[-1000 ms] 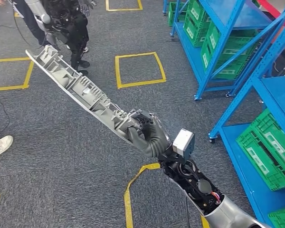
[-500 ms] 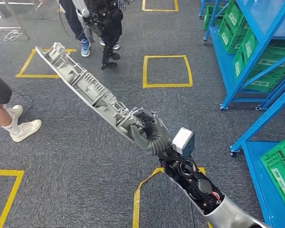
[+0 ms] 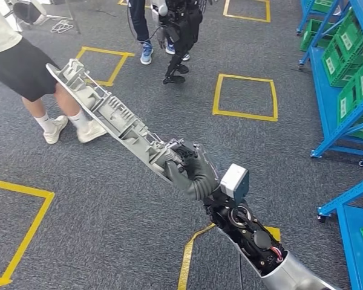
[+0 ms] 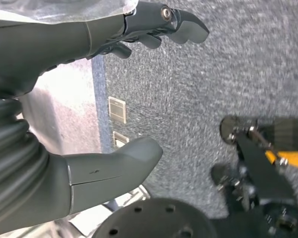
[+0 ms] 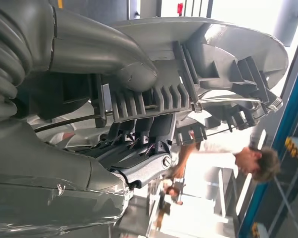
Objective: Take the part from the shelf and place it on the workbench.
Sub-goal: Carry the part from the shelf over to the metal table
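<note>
**Part in transit, carried clear of the shelf**

Carpeted floor [image 3: 102, 229]: grey, marked with yellow tape squares, it spreads across the head view. No counter is seen in any frame, so the placing step is judged still ahead; the fetching step appears done, since the part is off the shelf.

Blue shelf [image 3: 339, 90]: at three o'clock in the head view, carrying green crates [image 3: 348, 54]. It stands well apart from the part.

Part [image 3: 111, 118]: a long grey ribbed moulding running from the centre out toward ten o'clock, held in the air above the floor by its near end.

Person [image 3: 29, 66]: in dark shorts and white shoes at ten o'clock, beyond the far tip of the part. A second pair of legs and a dark legged machine stand at twelve o'clock.

Right hand [image 3: 191, 172]: fingers wrapped around the near end of the part.

Left hand [image 4: 102, 99]: thumb and fingers spread apart, holding nothing, above the carpet.

Views compared: the head view gives the part's full length and the surroundings. The right wrist view gives the grasp itself, thumb [image 5: 102, 49] laid on the part's ribbed side, against the ribs [image 5: 155, 101]. The left wrist view alone shows the free hand.
</note>
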